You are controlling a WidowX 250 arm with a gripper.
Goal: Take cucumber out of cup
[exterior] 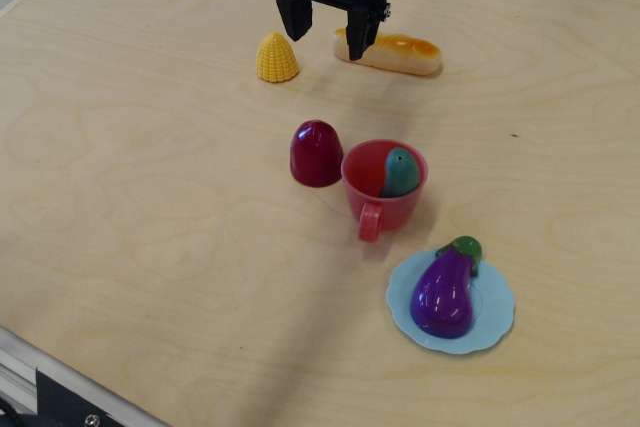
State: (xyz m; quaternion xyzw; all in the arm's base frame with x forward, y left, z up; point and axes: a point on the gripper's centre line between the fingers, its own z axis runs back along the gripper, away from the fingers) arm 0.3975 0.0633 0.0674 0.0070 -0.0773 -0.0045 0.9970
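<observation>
Cucumber (pixel 402 173) is what we look for first, and we find it inside the cup (pixel 384 190), a teal-green piece leaning against the right inner wall with its rounded top showing just above the rim. We see the cup as a red-pink mug standing upright near the middle of the counter (pixel 150 197), its loop handle turned toward the near edge. Touching or almost touching the cup on its left stands a dark red dome (pixel 316 153); we cannot tell whether the two actually meet. Nearer to us and to the right lies a light blue plate (pixel 497 319) with a scalloped edge, and on it rests a glossy purple eggplant (pixel 444 292) whose green cap points toward the cup. The plate sits close to the cup but apart from it. At the far side of the counter we see the hand (pixel 327 35), black, hanging above the surface with its two fingers spread apart and nothing between them; it is released and well away from the cup. Its left finger hangs just beside a yellow corn piece (pixel 277 58), a ridged cone standing on its base, and its right finger overlaps the left end of a bread roll (pixel 395 53) in our view, a pale elongated bun with an orange-brown top lying across the counter. We cannot tell whether that finger touches the roll or merely passes in front of it. The counter itself is light plywood with visible grain.
</observation>
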